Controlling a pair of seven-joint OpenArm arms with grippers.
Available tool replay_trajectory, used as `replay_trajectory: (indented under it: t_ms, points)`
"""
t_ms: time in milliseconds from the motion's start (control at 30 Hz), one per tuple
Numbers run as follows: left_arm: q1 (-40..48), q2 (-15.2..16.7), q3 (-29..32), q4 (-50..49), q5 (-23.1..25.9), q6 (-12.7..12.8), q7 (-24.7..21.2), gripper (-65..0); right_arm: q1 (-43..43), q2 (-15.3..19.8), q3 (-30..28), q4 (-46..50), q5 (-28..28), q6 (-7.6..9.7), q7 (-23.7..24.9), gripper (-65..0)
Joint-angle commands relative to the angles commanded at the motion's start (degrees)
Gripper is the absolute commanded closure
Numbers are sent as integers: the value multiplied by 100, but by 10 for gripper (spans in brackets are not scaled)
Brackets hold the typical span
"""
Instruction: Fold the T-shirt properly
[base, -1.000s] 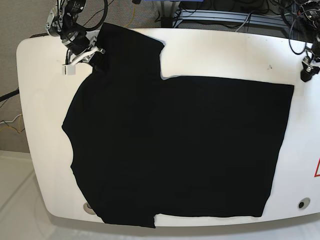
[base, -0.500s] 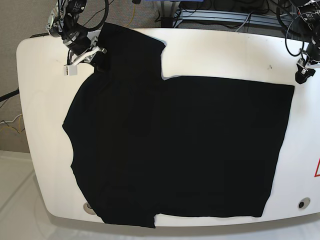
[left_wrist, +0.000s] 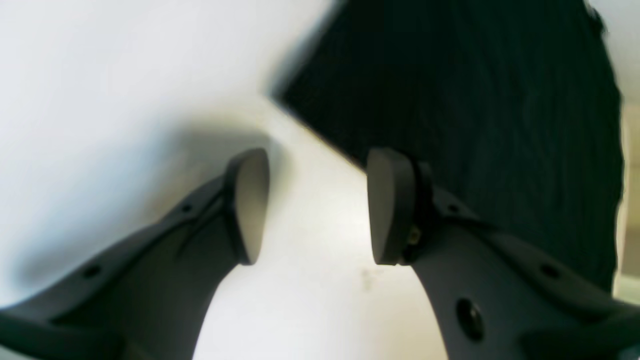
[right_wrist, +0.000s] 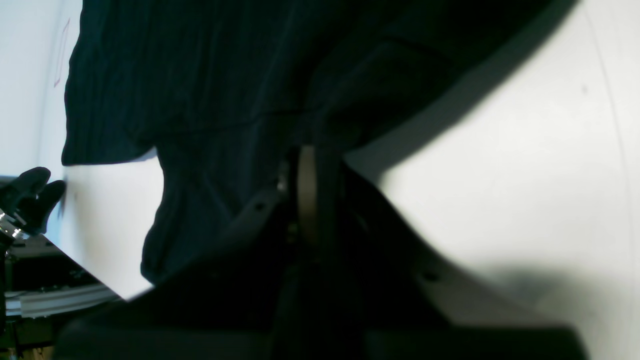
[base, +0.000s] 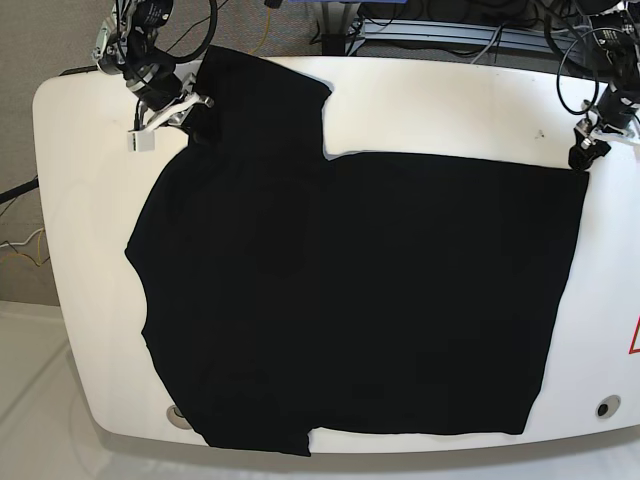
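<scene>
The black T-shirt (base: 350, 290) lies spread flat over most of the white table (base: 450, 105). One sleeve reaches toward the far left corner. My right gripper (base: 192, 106) is at that sleeve's edge. In the right wrist view the gripper (right_wrist: 306, 190) is shut on bunched fabric of the T-shirt (right_wrist: 210, 90). My left gripper (base: 580, 157) is at the shirt's far right corner. In the left wrist view it (left_wrist: 317, 205) is open and empty over bare table (left_wrist: 100, 75). The T-shirt's hem edge (left_wrist: 450, 100) lies just ahead of the right fingertip (left_wrist: 387, 205).
Cables and a metal rack (base: 450, 30) stand behind the table's far edge. Round holes sit near the front corners (base: 607, 408) (base: 178, 414). A red mark (base: 634, 338) is at the right edge. The shirt's bottom left hangs slightly over the front edge.
My left gripper has moved left and a little nearer, from over the table just right of the shirt to the shirt's far right corner. The right gripper has barely moved and still holds the sleeve.
</scene>
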Motion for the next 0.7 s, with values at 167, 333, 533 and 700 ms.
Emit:
replay_trajectory:
  t_ms: [167, 333, 533, 700]
  points:
    - [-75, -8, 75, -147, 41, 67, -8, -289, -14, -5, 11, 1, -24, 0, 7, 0]
    - [-139, 3, 124, -249, 30, 57, -15, -289, -16, -6, 21, -2, -31, 0, 3, 0]
    - [-248, 42, 140, -264, 65, 34, 13, -286, -39, -14, -6, 20, -24, 0, -26, 0]
    - [-279, 64, 158, -278, 80, 42, 34, -283, -30, -13, -8, 17, -25, 0, -34, 0]
